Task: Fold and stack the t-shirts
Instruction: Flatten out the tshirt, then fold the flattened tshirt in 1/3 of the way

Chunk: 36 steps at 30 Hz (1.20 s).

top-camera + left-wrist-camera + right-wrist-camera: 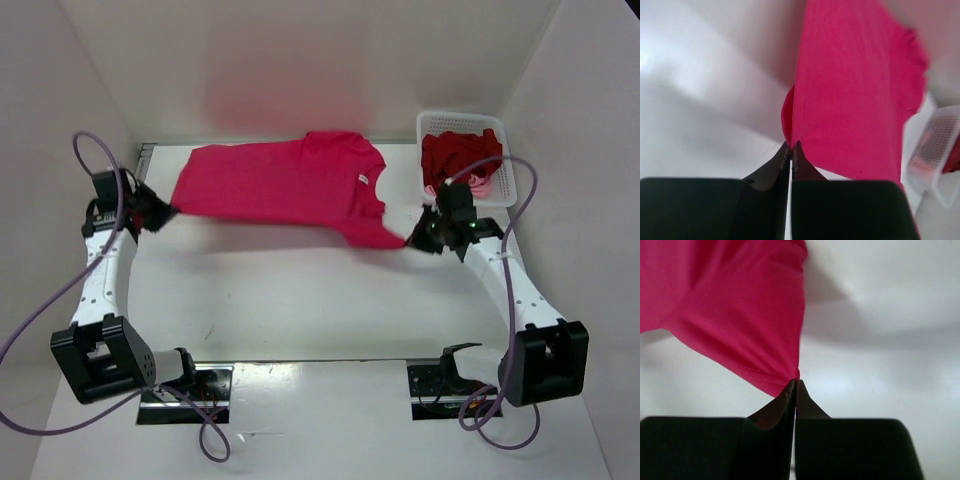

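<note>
A bright magenta-red t-shirt hangs stretched above the table between both arms, its collar toward the right. My left gripper is shut on the shirt's left corner, the cloth pinched at the fingertips. My right gripper is shut on the lower right corner, the hemmed edge caught between its tips. A dark crimson t-shirt fills a white basket at the back right, and a bit of light pink t-shirt shows beside it.
The white mesh basket stands close behind the right arm at the table's back right. White walls close in the table at the left, back and right. Both arm bases sit at the near edge.
</note>
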Each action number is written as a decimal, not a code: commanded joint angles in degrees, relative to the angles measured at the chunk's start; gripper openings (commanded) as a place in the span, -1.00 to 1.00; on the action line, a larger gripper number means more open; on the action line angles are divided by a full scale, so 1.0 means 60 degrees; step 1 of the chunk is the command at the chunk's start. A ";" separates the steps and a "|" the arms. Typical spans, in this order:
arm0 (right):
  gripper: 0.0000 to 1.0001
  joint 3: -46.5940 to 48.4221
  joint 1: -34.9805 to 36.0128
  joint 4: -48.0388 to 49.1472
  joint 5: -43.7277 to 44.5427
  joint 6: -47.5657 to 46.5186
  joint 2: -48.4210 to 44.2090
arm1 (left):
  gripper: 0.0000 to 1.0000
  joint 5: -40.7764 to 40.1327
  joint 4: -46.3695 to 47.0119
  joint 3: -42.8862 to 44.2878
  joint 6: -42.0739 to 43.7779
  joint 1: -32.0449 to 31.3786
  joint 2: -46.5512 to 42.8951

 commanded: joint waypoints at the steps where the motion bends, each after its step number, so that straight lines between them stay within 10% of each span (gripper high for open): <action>1: -1.00 -0.1126 -0.0057 -0.0121 -0.0509 0.0336 -0.1162 | -1.00 -0.0689 -0.0283 -0.1763 0.0499 0.0065 -0.0836; 14: -1.00 -0.1803 0.0558 -0.2529 -0.1566 0.1419 -0.2819 | -0.96 -0.0427 -0.2013 -0.2826 0.0177 0.0065 -0.2142; 36: -1.00 0.5633 0.0558 0.0520 0.1071 -0.0220 0.6172 | -1.00 -0.0266 0.0726 -0.0483 -0.0512 0.0065 0.3248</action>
